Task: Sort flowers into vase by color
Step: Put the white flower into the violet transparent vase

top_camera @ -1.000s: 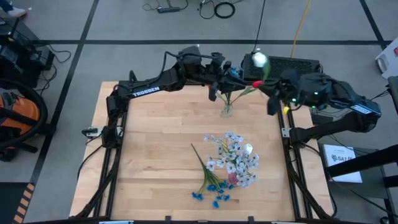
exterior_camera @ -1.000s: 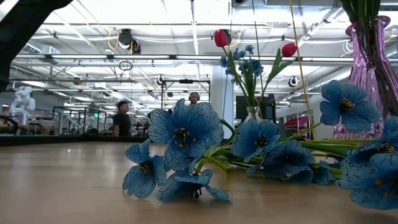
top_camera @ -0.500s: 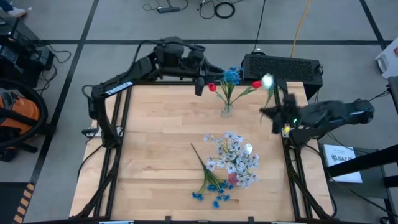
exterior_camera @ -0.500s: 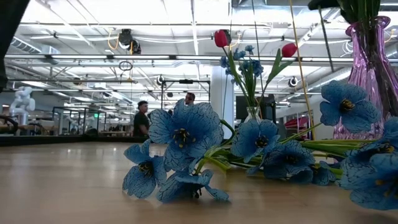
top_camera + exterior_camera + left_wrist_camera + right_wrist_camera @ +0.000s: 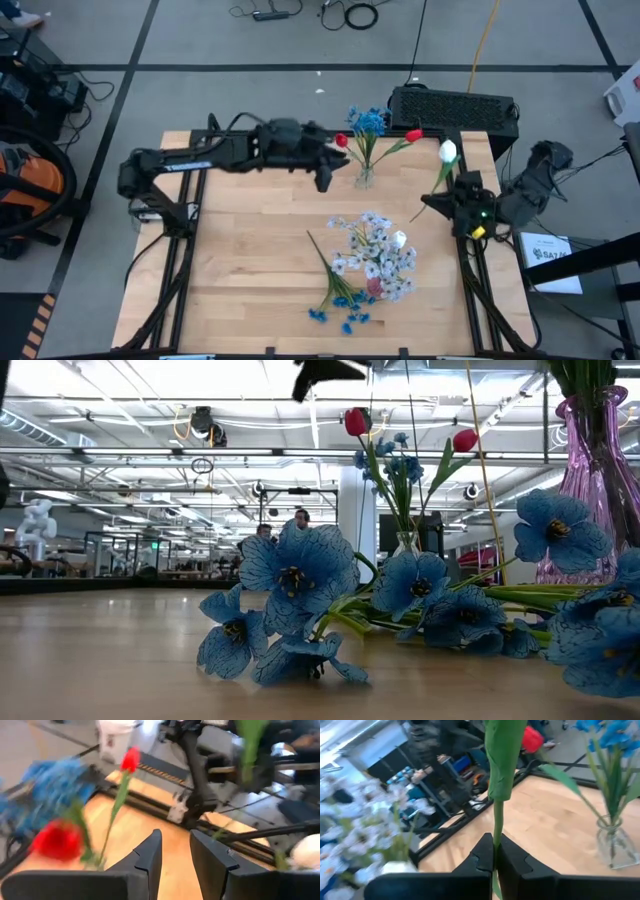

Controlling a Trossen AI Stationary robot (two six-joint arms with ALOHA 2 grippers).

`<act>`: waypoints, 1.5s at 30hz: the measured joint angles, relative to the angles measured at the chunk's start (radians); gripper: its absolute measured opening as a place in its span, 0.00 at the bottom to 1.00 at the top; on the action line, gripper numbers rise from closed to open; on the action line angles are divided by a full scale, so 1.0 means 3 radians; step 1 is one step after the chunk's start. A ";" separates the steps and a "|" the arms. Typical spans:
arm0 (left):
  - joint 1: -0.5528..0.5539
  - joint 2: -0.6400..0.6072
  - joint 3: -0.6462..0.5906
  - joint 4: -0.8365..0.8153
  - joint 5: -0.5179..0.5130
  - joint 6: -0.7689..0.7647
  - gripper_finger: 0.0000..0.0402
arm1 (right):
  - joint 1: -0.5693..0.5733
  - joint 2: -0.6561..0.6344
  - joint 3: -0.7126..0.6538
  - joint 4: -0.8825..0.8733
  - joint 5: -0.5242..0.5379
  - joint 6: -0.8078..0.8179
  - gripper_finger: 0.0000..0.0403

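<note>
A light wooden table carries the scene, with the two dark arms reaching over its far half. The left arm stretches across from the left edge. Its gripper, the left gripper, hovers just left of the small clear glass vase, its fingers a narrow gap apart and holding nothing. The right arm is folded beside the table's right edge. The right gripper is clamped on the green stem of a white tulip, whose bloom is held above the table's right rim; in the right wrist view the stem runs up from between the closed fingers.

A bunch of pale lavender-white flower clusters stands in a pink glass vase in the middle of the table toward the near side. Among them is another white tulip head. A few bright blue flower clusters lie at the bunch's near side, close to the low camera.

The clear glass vase stands near the far edge and holds a blue cluster and two small red tulips, one leaning left and one right. The tall pink glass vase with green stems shows at the right of the low view.
</note>
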 joint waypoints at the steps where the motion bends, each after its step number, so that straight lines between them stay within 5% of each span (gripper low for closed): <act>1: -0.0028 -0.0086 -0.0195 0.0164 -0.0088 -0.0080 0.26 | 0.0104 0.0002 0.0000 -0.0005 0.0068 0.0021 0.00; 9: -0.0286 -0.0690 -0.1648 0.1200 -0.0522 -0.0731 0.26 | 0.0893 0.0097 0.0000 -0.0250 0.0768 0.0582 0.00; 16: -0.0632 -0.0787 -0.2289 0.1979 -0.0730 -0.1016 0.26 | 0.1499 0.0500 0.0000 -0.0096 0.1369 0.1215 0.00; 23: -0.0908 -0.0639 -0.2327 0.2146 -0.0743 -0.1014 0.26 | 0.1911 0.0897 0.0000 0.0010 0.2043 0.1858 0.00; 33: -0.1016 -0.0369 -0.2325 0.2237 -0.0741 -0.0323 0.26 | 0.1811 0.1545 0.0000 0.0068 0.2049 0.2750 0.00; 45: -0.1046 -0.0295 -0.2325 0.2395 -0.0714 0.0239 0.26 | 0.1501 0.2038 0.0000 0.0942 0.2054 0.2573 0.00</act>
